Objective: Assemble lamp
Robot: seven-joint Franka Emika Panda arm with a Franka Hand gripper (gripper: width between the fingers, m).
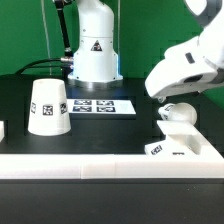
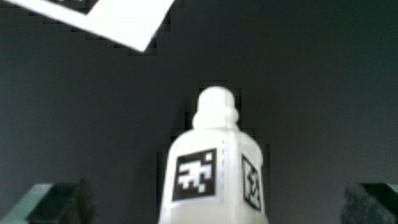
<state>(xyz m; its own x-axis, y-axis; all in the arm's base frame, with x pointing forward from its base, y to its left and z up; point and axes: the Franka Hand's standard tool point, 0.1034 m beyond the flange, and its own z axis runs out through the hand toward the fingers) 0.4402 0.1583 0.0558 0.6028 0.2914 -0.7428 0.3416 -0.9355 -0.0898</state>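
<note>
The white bulb (image 2: 217, 165) with square tags lies on the dark table between my two fingers, narrow tip pointing away from the wrist. My gripper (image 2: 214, 208) is open: the dark fingertips (image 2: 54, 203) stand well clear of the bulb on both sides. In the exterior view my gripper (image 1: 174, 98) hangs low at the right over the bulb (image 1: 178, 114), just behind the flat square base (image 1: 186, 146). The cone shade (image 1: 48, 107) stands apart at the exterior view's left.
The marker board (image 1: 103, 105) lies in the middle of the table; a corner shows in the wrist view (image 2: 107, 15). The white robot pedestal (image 1: 92, 45) stands behind it. A white ledge (image 1: 90, 165) runs along the front edge.
</note>
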